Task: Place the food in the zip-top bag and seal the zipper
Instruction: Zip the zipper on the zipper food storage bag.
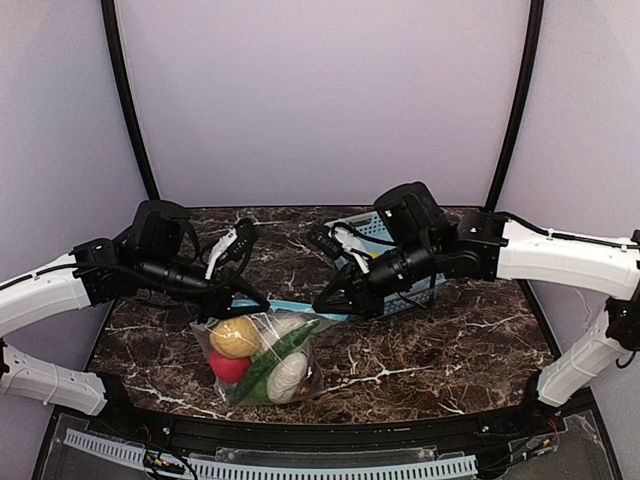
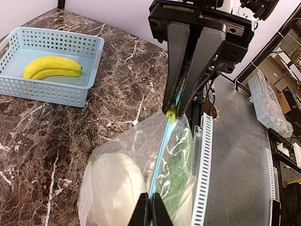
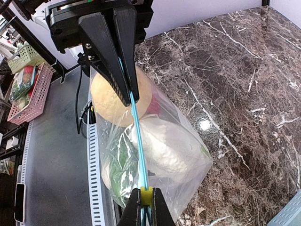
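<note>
In the top view the light blue basket (image 1: 362, 226) at centre right is mostly hidden behind the right arm's wrist, the banana in it only partly seen there; the zipper (image 1: 290, 306) is covered where the left gripper (image 1: 262, 300) and right gripper (image 1: 328, 312) cross it. In the left wrist view the lower edge cuts off the zip-top bag (image 2: 122, 150) and all but the tips of the camera's own fingers (image 2: 139, 215); the left edge clips the basket. In the right wrist view a red fruit (image 3: 152, 107) peeks from behind the orange (image 3: 110, 101), too little to name, and only a basket corner shows at lower right
</note>
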Controlling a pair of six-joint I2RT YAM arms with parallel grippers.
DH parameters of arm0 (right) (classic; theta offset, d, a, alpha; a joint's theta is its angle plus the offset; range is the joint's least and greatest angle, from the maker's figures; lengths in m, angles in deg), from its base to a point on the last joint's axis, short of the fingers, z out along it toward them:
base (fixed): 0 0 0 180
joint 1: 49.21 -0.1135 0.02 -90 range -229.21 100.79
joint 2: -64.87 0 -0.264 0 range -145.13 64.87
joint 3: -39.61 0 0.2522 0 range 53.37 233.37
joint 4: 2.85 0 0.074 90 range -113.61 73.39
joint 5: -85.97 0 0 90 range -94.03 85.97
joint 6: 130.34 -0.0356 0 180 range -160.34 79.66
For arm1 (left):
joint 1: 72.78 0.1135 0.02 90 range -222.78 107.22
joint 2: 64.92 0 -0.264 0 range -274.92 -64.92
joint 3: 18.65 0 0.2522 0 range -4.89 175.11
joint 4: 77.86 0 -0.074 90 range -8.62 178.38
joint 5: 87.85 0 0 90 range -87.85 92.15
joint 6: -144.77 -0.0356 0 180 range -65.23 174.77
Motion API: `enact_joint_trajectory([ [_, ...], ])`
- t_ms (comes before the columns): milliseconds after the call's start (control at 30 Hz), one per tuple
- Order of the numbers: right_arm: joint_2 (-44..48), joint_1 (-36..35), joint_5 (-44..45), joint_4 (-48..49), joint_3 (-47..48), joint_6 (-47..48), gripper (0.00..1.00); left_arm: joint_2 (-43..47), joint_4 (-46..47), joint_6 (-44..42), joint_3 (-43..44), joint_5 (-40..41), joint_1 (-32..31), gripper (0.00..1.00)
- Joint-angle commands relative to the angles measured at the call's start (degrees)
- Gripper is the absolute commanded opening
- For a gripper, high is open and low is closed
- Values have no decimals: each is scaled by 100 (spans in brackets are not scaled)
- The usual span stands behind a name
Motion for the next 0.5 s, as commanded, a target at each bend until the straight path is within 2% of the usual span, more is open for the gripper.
enact_joint_trajectory([
  [0,280,157,242,-710,-171,51,0,248,-488,-126,156,237,176,1],
  [467,615,274,449,-802,-450,-4,0,198,-716,-157,196,608,245,1],
])
